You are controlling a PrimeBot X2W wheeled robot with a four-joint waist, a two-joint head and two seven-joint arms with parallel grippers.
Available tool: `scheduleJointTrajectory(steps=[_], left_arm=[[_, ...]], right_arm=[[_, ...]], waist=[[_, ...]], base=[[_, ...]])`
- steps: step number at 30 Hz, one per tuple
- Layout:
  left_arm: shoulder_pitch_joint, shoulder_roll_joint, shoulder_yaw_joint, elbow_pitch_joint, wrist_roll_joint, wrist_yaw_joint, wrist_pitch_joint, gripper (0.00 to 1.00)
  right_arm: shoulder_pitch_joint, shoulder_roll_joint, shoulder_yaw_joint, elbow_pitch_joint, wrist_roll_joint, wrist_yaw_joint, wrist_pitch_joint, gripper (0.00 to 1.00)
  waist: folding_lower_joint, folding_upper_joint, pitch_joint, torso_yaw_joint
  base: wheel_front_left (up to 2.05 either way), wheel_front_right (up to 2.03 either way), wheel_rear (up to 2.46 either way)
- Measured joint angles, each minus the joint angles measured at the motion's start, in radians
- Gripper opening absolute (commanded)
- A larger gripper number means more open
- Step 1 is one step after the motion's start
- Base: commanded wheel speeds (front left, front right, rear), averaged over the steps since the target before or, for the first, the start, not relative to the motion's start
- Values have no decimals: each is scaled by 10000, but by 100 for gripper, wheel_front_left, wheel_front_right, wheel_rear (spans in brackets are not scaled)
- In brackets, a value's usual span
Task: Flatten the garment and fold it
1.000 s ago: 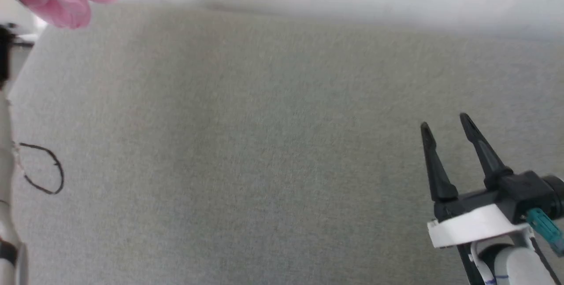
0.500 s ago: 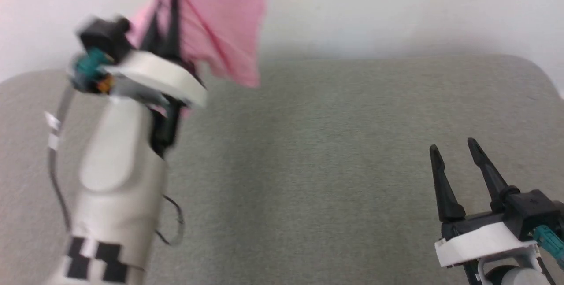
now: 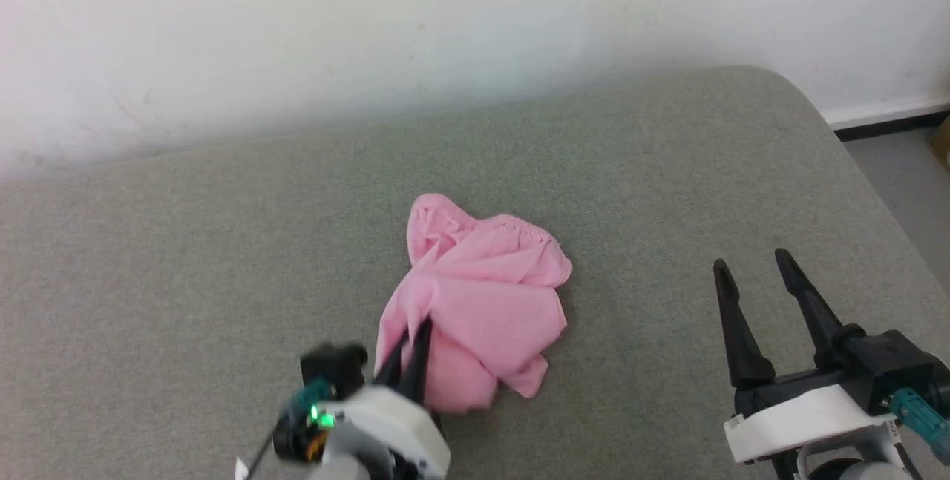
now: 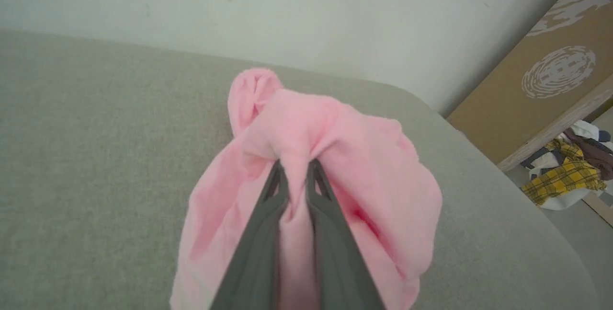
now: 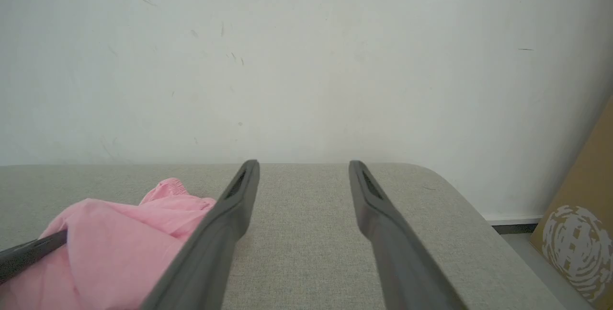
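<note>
Head view, lower left of centre: the left gripper (image 3: 415, 331) has its fingers closed to a narrow gap, pinching a fold at the near edge of the garment (image 3: 482, 302). Left wrist view confirms pink cloth clamped between both fingers and bunched up around their tips. The garment lies crumpled in a heap near the middle of the grey fabric-covered tabletop (image 3: 185, 242), with its gathered waistband (image 3: 519, 226) on the far side, toward the white wall (image 3: 445, 20). It is neither flattened nor folded. At lower right, well apart from the garment, the right gripper (image 3: 749, 261) has its fingers spread wide over bare tabletop, with nothing between them. Past the tabletop's rounded right corner, left wrist view shows a brown cardboard panel (image 4: 541, 89) by the wall and a pile of mixed clothes (image 4: 570, 176) on the floor (image 4: 584, 247).
</note>
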Motion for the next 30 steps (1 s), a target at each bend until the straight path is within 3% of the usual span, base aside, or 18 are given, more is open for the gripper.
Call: scheduleJointTrajectory(steps=[3,4,5,9,17,23,30], left_arm=[[649,-8,-272,-31,-48,163,0,0],[732,-10,-355,-105,-33,174,0,45],[753,-6,-454,-222,61,209,-2,100],[736,-13,-535,-1243,464,238,-10,100],[659,36,207,-3465,1396,290,-12,100],[751,385,1225,-3758,1626,650,-12,100],[1396,1269,2359,-3749,1925,957,-12,100]], right_arm=[[0,4,31,96,79,0,-71,100],[-1,6,38,109,94,0,-88,100],[-1,4,44,134,105,0,-132,100],[-2,4,104,215,117,0,-144,100],[-8,6,113,293,69,0,-169,100],[4,8,136,357,73,0,-138,100],[130,4,119,405,102,0,-61,100]], waist=[[2,1,111,31],[1,1,129,80],[1,0,141,141],[1,0,131,450],[1,0,68,1029],[1,0,-64,1290],[1,1,-155,1511]], base=[[0,0,0],[0,0,0],[0,0,0],[0,0,0],[0,0,0],[0,0,0],[0,0,0]])
